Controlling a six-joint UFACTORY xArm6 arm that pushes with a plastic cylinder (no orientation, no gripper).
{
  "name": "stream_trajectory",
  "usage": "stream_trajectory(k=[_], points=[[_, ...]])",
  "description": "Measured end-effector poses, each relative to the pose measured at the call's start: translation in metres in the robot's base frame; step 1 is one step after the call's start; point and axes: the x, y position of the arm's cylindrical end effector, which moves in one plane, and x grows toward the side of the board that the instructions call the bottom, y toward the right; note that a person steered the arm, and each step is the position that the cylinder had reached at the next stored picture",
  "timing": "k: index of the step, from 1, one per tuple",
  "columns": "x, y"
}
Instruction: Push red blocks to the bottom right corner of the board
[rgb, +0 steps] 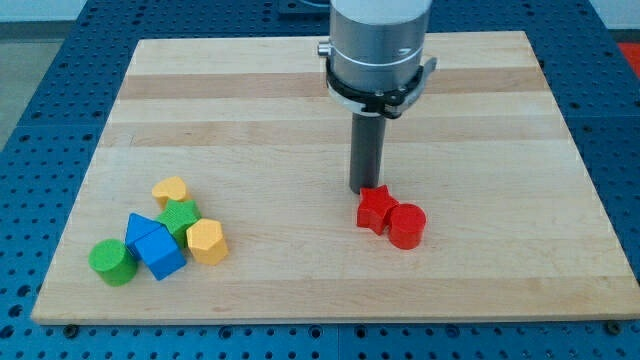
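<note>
my tip (362, 190) just behind star block (376, 208), cylinder (407, 225) touching its right

Desk (330, 75) open across view's top, centre-left and right side. Bottom right corner unobstructed; path from red pair toward it free. Red star (375, 208) touched by red cylinder (407, 225), my tip (364, 190) set just behind star. Bottom left crowded: yellow heart (171, 190), green block (180, 215), blue blocks (153, 243), yellow hexagon (206, 241), green cylinder (111, 261) packed together.
</note>
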Motion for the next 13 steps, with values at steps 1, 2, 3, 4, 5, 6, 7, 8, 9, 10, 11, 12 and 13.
stream_trajectory(k=[1, 2, 3, 4, 5, 6, 7, 8, 9, 10, 11, 12, 13], points=[[-0.001, -0.027], [0.007, -0.039], [0.021, -0.03], [0.031, -0.012], [0.044, 0.001], [0.051, 0.018], [0.06, 0.034], [0.07, 0.053], [0.078, 0.069], [0.081, 0.083], [0.083, 0.097], [0.085, 0.11], [0.085, 0.11]])
